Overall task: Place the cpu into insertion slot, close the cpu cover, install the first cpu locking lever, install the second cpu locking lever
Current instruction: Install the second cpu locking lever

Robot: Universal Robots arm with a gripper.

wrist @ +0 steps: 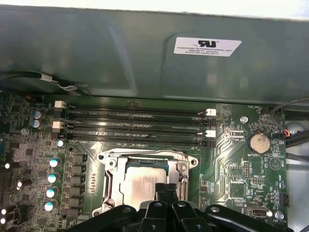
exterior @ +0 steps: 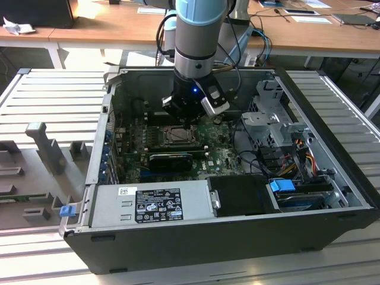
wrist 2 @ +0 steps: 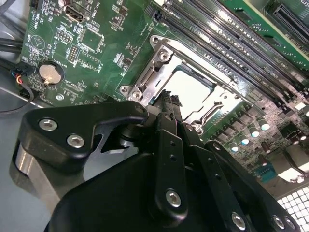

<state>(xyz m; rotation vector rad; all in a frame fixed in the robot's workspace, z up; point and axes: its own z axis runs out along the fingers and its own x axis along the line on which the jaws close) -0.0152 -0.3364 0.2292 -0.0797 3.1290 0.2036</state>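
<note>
The open computer case (exterior: 332, 178) walls the work in on all sides, with the grey power supply (exterior: 151, 205) along its near edge and the memory slots (wrist: 135, 125) running alongside the insertion slot (wrist: 108, 159). The cpu (wrist: 142, 181) lies flat and square in that slot, the cpu cover (wrist 2: 145, 79) framing it. The gripper (wrist: 166, 188) sits just above the chip's edge, fingers pressed together, holding nothing.

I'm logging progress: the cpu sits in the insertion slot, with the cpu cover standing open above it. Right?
Not quite. The cpu does sit in the insertion slot, but the cpu cover lies closed flat around it, as both wrist views show.
</note>
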